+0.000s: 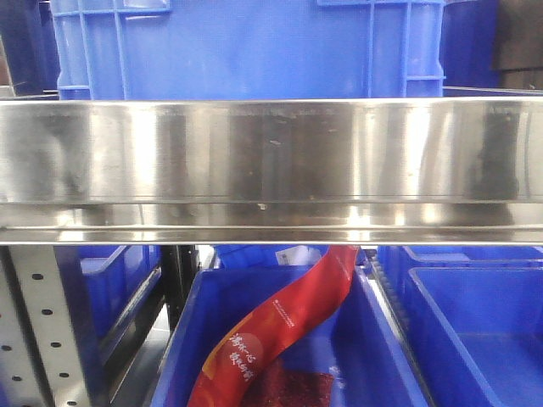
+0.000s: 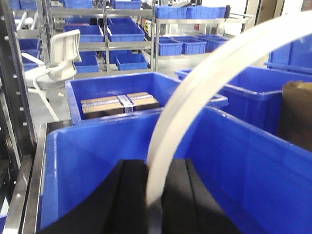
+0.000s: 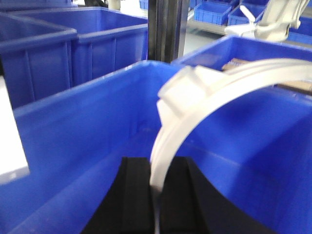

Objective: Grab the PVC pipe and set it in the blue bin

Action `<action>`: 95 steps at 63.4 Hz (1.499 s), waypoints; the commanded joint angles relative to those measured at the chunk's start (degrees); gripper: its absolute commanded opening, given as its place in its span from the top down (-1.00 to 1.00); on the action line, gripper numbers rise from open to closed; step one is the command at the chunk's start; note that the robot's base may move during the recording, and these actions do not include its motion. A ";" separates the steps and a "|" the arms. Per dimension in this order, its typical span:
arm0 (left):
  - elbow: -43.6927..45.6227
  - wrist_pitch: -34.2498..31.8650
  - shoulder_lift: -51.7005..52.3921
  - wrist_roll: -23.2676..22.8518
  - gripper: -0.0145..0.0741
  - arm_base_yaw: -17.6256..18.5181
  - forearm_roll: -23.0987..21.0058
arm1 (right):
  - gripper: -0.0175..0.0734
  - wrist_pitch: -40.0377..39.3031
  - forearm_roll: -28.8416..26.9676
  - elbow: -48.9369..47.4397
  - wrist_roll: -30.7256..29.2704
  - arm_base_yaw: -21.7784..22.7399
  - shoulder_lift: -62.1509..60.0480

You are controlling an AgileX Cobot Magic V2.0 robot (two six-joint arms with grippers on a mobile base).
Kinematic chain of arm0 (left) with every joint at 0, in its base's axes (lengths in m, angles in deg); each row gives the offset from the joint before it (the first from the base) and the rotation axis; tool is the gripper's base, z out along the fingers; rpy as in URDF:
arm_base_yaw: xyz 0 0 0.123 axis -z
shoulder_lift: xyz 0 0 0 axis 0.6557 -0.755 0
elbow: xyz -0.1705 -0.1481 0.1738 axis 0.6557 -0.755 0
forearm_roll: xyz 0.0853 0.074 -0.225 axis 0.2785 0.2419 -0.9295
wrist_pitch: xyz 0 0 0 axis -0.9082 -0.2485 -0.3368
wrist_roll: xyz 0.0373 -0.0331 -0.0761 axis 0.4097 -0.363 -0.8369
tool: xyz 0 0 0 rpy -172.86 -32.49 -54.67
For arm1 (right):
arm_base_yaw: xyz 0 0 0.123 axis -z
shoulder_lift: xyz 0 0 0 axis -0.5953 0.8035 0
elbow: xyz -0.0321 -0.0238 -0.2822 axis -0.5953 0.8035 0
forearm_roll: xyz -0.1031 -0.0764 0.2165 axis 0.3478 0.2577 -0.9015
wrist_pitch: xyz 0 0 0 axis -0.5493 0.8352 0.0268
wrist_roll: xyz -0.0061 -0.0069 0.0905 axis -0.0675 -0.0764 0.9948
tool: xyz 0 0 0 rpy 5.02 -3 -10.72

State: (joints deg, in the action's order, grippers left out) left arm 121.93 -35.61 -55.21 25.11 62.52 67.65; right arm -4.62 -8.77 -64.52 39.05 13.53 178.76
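The PVC pipe [image 2: 195, 92] in both my claws, over the bin [image 2: 97, 146].

It rises from between the fingers of my left gripper [image 2: 155, 165] and my right gripper [image 3: 156, 163], arching up and rightward above the bin. Behind that bin, in the left wrist view, sits a second bin [image 2: 112, 83] with a box [image 2: 107, 105] in it; a chair [image 2: 61, 48] stands further back, to the left. Ahead, a crate [image 1: 246, 42] rests on a shelf rail [image 1: 271, 161], and a pouch [image 1: 280, 331] lies in the tub [image 1: 373, 339] below.

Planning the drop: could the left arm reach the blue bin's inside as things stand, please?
Likely yes: the left pincer, shut on the PVC pipe, hangs over the blue bin, nothing between.
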 commanded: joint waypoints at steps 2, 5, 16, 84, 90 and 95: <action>0.62 -1.66 0.38 -0.09 0.16 0.39 -0.36 | 0.42 -0.68 0.43 -0.85 -0.30 -0.11 -0.17; 0.62 -1.66 0.38 -0.09 0.04 0.39 -0.36 | 0.23 -0.56 0.43 -0.85 -0.30 -0.11 -0.12; 0.62 -1.66 0.38 -0.09 -0.13 0.39 -0.36 | -0.10 1.00 0.43 -0.85 -0.30 -0.11 -0.12; -2.53 11.71 20.50 -0.09 0.92 0.53 -4.64 | 0.98 8.38 -1.54 2.77 -0.30 -0.25 -17.34; -8.58 10.33 26.67 -0.09 0.92 0.53 -4.64 | 0.98 2.13 -1.54 9.26 -0.30 -0.25 -21.83; -14.97 9.23 31.67 -0.09 0.92 0.53 -4.64 | 0.98 -1.27 -1.54 15.01 -0.30 -0.25 -25.16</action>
State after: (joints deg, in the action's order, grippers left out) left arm 111.80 -25.25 -27.80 25.21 62.61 63.43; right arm -1.71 -10.32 -54.63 39.05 13.44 156.44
